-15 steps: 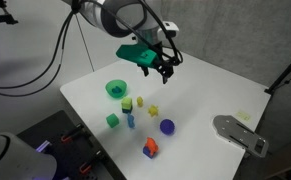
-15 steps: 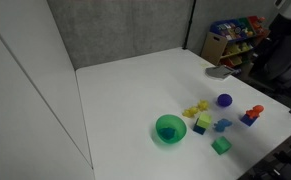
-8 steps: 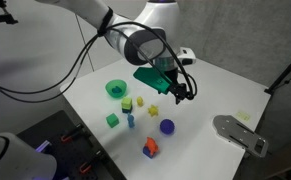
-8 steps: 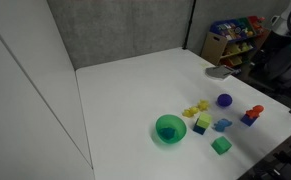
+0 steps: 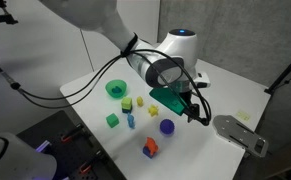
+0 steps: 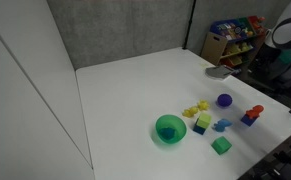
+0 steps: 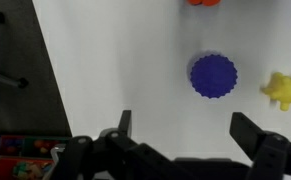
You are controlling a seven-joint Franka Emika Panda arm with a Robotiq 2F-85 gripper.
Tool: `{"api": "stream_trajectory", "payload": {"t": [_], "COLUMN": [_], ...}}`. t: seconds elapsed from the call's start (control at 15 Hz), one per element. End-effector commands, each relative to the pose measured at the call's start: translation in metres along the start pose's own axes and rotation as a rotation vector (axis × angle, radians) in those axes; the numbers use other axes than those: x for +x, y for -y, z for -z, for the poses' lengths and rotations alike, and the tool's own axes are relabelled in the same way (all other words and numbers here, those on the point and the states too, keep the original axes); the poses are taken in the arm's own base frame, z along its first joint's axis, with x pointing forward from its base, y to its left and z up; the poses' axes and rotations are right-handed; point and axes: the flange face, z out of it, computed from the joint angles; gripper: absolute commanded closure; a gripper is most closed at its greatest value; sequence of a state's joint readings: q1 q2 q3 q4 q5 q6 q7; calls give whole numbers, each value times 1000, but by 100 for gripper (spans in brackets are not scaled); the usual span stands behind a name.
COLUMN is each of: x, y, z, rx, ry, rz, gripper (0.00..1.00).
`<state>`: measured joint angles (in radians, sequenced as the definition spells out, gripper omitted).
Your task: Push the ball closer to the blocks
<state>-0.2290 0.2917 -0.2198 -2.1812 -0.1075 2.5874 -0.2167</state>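
Wrist view: purple-blue ball [image 7: 213, 76], round, bumpy outline, resting on white worktop [image 7: 115, 60], yellow toy [image 7: 285, 88] just beside. Hand [image 7: 185, 126] near ball, fingers spread apart, holding nothing.

On the desk [image 5: 225, 85], the ball [image 5: 167, 126] lies right of the blocks [image 5: 128, 104], apart from them. A bowl [image 5: 116, 89] sits behind the blocks, farther left. The hand [image 5: 193, 113] hangs just right of the ball.

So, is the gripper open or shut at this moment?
Open. In the wrist view the gripper shows its two fingers wide apart, with bare table between them; the ball lies beyond, untouched.
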Motion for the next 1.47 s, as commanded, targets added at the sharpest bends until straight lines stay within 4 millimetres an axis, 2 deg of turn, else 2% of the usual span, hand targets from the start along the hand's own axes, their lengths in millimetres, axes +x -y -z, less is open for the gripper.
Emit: {"api": "stream_trajectory", "payload": {"t": [0.0,0.33,0.73,1.13,1.4], "x": [24,49,72,81,82], "y": [-9,-4,15,36,36], "z": [-32,-85,-136,-161,-172], "rx": [-27,-44,-47,-63,-86], "ry": [6,38,57,47,34], "rz": [-20,-13,12,63,74], "gripper": [0,0,0,0,0]}}
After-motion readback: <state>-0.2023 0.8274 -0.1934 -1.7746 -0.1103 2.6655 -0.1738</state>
